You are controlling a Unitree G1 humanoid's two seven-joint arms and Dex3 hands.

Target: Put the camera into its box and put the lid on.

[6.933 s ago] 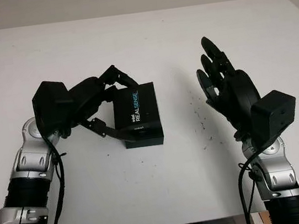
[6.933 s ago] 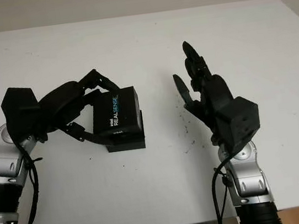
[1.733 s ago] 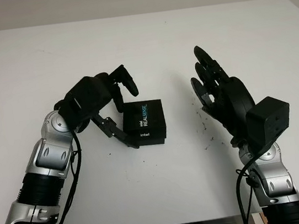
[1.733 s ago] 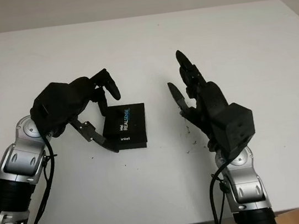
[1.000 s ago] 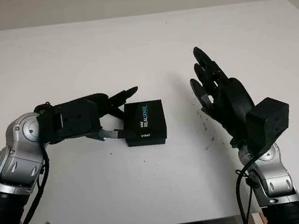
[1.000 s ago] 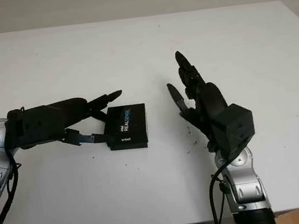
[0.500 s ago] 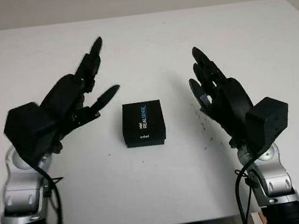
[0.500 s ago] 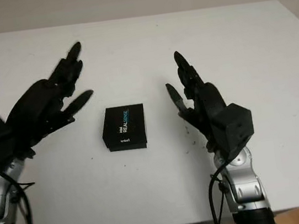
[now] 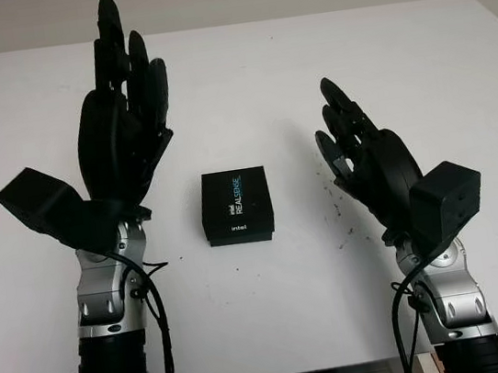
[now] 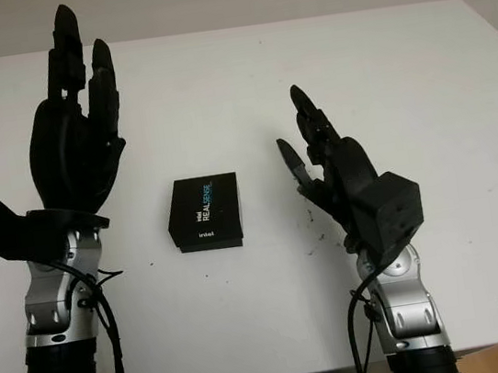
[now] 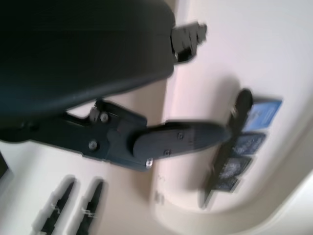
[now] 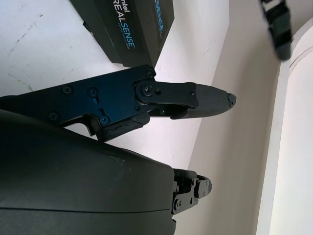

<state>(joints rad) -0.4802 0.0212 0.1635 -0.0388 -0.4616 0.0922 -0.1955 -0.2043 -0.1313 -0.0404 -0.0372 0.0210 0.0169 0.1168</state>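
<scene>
I see the black box [image 9: 237, 206] w/ its lid on, flat on the white table [image 9: 243, 76], roughly mid-table btwn my two hands. Lid top reads "intel REALSENSE" in white and blue print. Lid sits square on the base; a thin strip of base shows along the near edge. Camera itself I can't see w/ the lid on.

Left hand [image 9: 124, 120] is raised off the table, left of the box and well apart from it, palm upright, fingers pointing up and away from me. It's open, holding nothing. Its wrist cam block sticks out to the left below the palm.

Right hand [image 9: 365, 152] is up on the right of the box, near it but not touching, palm facing in toward the box, fingers angled up and away. Also open, nothing in it. In the right wrist view the box [image 12: 129, 29] lies just past one finger [image 12: 195, 98], no gap showing btwn them.

Small dark specks [image 9: 338, 211] on the tabletop btwn the box and right hand.
</scene>
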